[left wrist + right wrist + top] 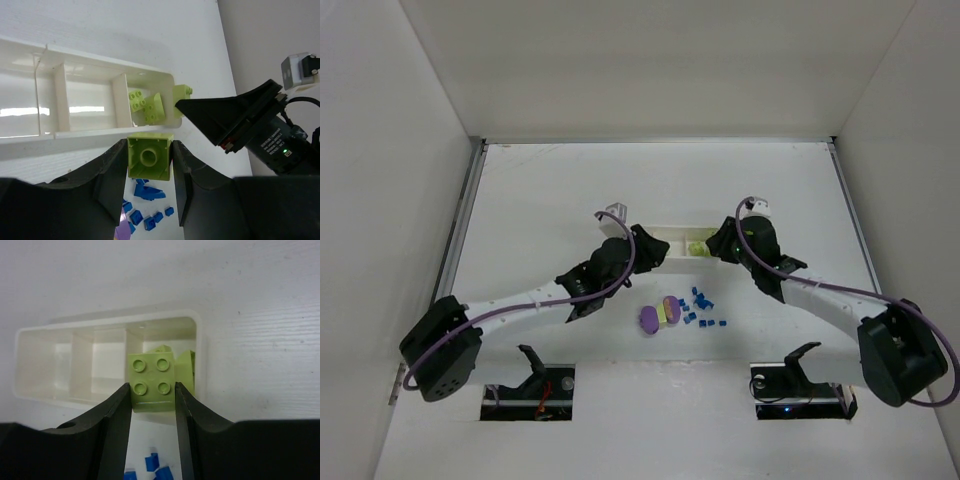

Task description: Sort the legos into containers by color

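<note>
The white tray (675, 229) lies between both grippers. My left gripper (149, 150) is shut on a yellow-green block (149, 161), underside towards the camera, just in front of the tray's near wall (75, 134). My right gripper (152, 390) is shut on a second yellow-green block (152, 381), studs showing, over the near edge of the tray's rightmost compartment. That compartment holds other yellow-green blocks (186, 366), also seen in the left wrist view (146, 106). The other two compartments look empty. Dark-blue bricks (703, 308) and a purple piece (648, 320) lie on the table in front of the tray.
A yellow-green piece (670, 312) rests against the purple piece. The blue bricks also show under my left gripper (147, 192) and under my right gripper (155, 467). The right gripper's black body (235, 117) is close beside the left one. White walls enclose the table.
</note>
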Tool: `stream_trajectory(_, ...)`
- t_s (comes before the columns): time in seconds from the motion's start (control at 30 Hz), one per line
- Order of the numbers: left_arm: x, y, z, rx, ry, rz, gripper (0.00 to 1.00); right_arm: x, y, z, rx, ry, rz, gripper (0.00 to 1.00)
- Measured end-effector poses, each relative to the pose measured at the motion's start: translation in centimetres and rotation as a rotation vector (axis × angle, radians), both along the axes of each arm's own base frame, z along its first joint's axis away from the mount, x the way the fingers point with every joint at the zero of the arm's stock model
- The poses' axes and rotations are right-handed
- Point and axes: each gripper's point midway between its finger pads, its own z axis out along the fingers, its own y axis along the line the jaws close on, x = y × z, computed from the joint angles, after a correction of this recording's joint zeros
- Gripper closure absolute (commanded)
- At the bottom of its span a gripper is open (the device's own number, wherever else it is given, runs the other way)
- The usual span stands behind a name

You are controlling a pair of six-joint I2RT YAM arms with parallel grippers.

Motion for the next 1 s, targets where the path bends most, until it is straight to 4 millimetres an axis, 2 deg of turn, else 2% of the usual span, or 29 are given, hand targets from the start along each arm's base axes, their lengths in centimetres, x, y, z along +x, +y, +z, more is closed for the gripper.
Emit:
stream_trajectory(0.1, 0.6, -0.9, -0.2, 0.015, 0.0, -0.004, 0.9, 0.0, -0.3, -1.5, -0.057, 0.033, -0.005, 0.67)
stream_trajectory(0.17, 0.8, -1.4, -0.3, 0.021, 0.0, -0.008, 0.9, 0.2, -0.4, -1.7, -0.083, 0.035, -0.009, 0.57)
stream_trajectory(0.23, 1.1, -1.8, -0.5, 0.028, 0.002, -0.01, 0.9, 0.4, -0.5, -1.6, -0.094, 0.028, -0.014, 0.42)
stream_trajectory(0.3, 1.3, -2.2, -0.7, 0.037, 0.003, -0.014, 0.9, 0.6, -0.6, -1.4, -0.098, 0.016, -0.021, 0.36)
stream_trajectory(0.4, 1.9, -3.1, -1.0, 0.05, 0.006, -0.018, 0.9, 0.6, -0.8, -0.7, -0.094, -0.005, -0.029, 0.36)
stream_trajectory(0.5, 2.5, -4.2, -1.5, 0.068, 0.009, -0.026, 0.9, 0.4, -1.0, 1.2, -0.066, -0.058, -0.038, 0.38)
stream_trajectory(0.6, 3.2, -5.7, -2.2, 0.092, 0.014, -0.039, 0.9, -0.2, -1.4, 3.6, -0.018, -0.13, -0.05, 0.47)
stream_trajectory(0.7, 3.9, -7.2, -3.0, 0.117, 0.017, -0.053, 0.89, -0.9, -2.0, 5.3, 0.025, -0.189, -0.066, 0.59)
stream_trajectory(0.8, 4.7, -8.9, -4.0, 0.152, 0.024, -0.069, 0.89, -1.7, -2.6, 5.3, 0.052, -0.204, -0.088, 0.6)
stream_trajectory(1.0, 5.5, -12.2, -5.4, 0.239, 0.005, -0.111, 0.88, -2.7, -4.3, 2.8, 0.052, -0.17, -0.143, 0.56)
